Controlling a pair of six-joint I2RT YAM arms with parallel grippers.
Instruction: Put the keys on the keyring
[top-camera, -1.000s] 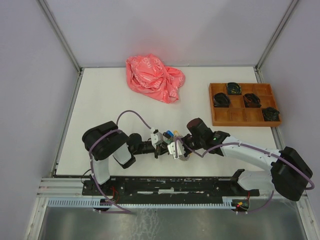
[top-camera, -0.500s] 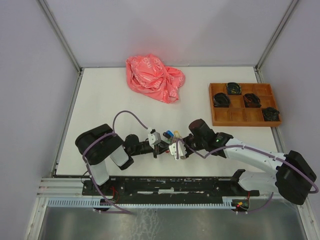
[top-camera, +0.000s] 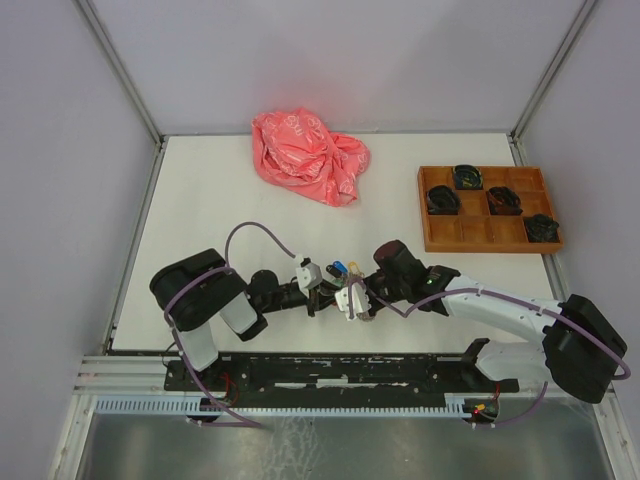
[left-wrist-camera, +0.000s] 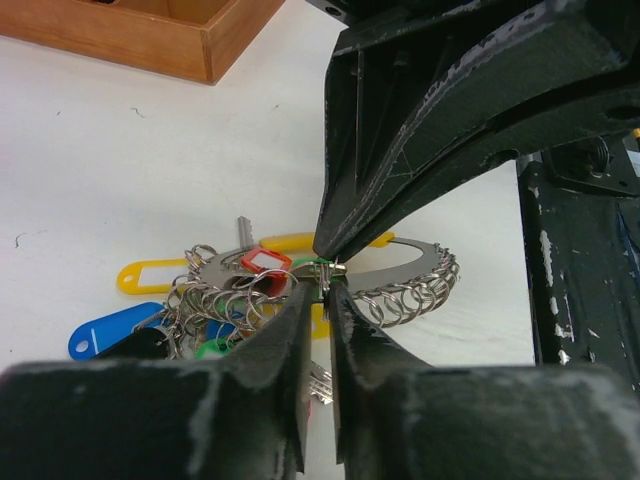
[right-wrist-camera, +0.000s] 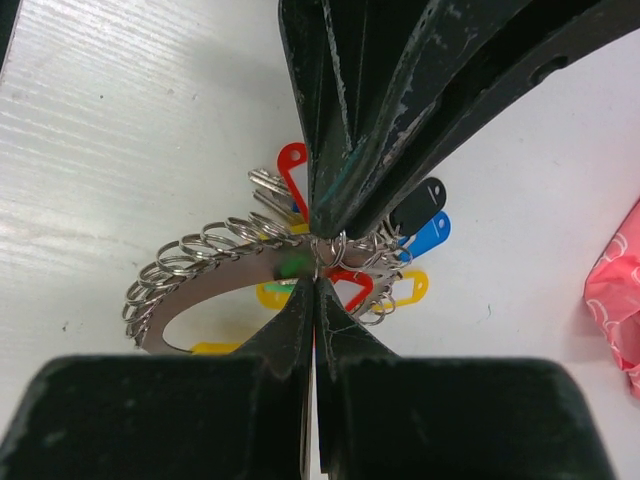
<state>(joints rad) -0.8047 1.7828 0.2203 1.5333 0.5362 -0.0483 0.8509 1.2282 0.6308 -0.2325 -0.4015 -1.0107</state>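
The keyring (left-wrist-camera: 400, 262) is a flat silver ring strung with many small split rings, lying near the table's front; it also shows in the right wrist view (right-wrist-camera: 215, 285). Tagged keys are bunched on it: a red tag (left-wrist-camera: 262, 262), a green tag (left-wrist-camera: 205, 348), and yellow and blue ones. My left gripper (left-wrist-camera: 325, 288) is slightly open at a small split ring at the bunch. My right gripper (right-wrist-camera: 315, 280) is shut tip to tip against it, with a thin silver piece, seemingly a key seen edge-on, between its fingers. In the top view the two grippers (top-camera: 340, 293) meet.
A crumpled pink bag (top-camera: 308, 155) lies at the back. A wooden compartment tray (top-camera: 487, 210) with dark items stands at the right; its corner shows in the left wrist view (left-wrist-camera: 190, 40). The black base rail (top-camera: 330, 370) runs along the front edge.
The left arm's shoulder and elbow have swung left and the right arm has reached a little further left. Both grippers stay tip to tip at the key bunch.
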